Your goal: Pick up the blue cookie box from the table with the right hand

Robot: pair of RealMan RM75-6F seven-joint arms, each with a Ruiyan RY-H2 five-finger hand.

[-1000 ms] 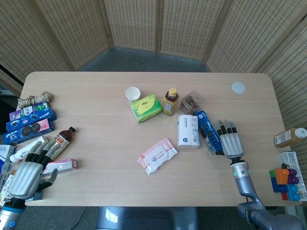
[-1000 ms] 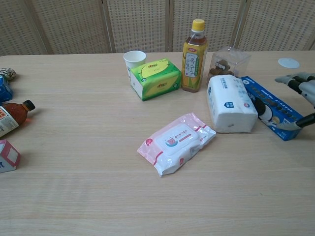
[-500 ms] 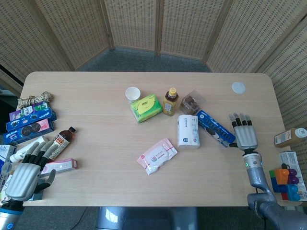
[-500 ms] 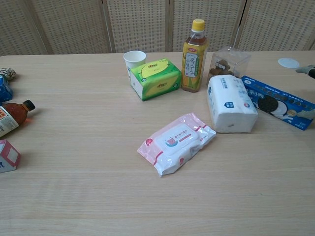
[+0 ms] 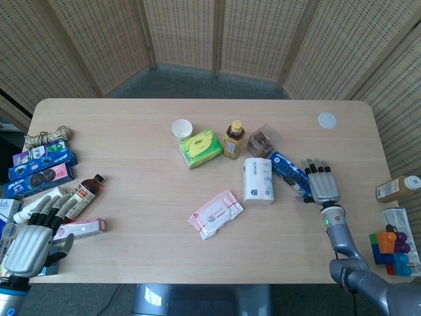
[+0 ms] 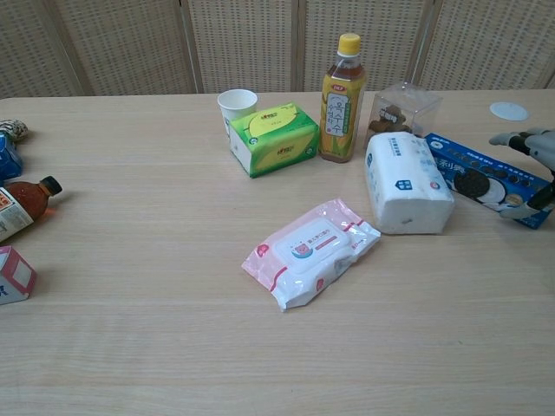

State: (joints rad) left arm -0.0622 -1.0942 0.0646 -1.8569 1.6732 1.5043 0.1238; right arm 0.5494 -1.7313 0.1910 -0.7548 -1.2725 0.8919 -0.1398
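Observation:
The blue cookie box (image 5: 288, 170) lies flat and diagonal on the table, just right of a white tissue pack (image 5: 258, 180). In the chest view the box (image 6: 479, 177) reaches toward the right edge of the frame. My right hand (image 5: 321, 187) lies over the box's right end with its fingers stretched out and apart, gripping nothing. At the frame's edge the chest view shows that right hand (image 6: 534, 149), its thumb beside the box's end. My left hand (image 5: 30, 242) hangs open at the table's near left corner, far from the box.
A yellow tea bottle (image 5: 233, 139), a clear snack tub (image 5: 263, 141), a green tissue box (image 5: 200, 147) and a paper cup (image 5: 182, 129) stand behind the box. Pink wet wipes (image 5: 215, 213) lie mid-table. Several boxes and a brown bottle (image 5: 84, 193) crowd the left edge.
The cookie box swung from steep to a flatter diagonal. My right hand pulled off to the right, then came back left over the box's end. The left hand barely moved.

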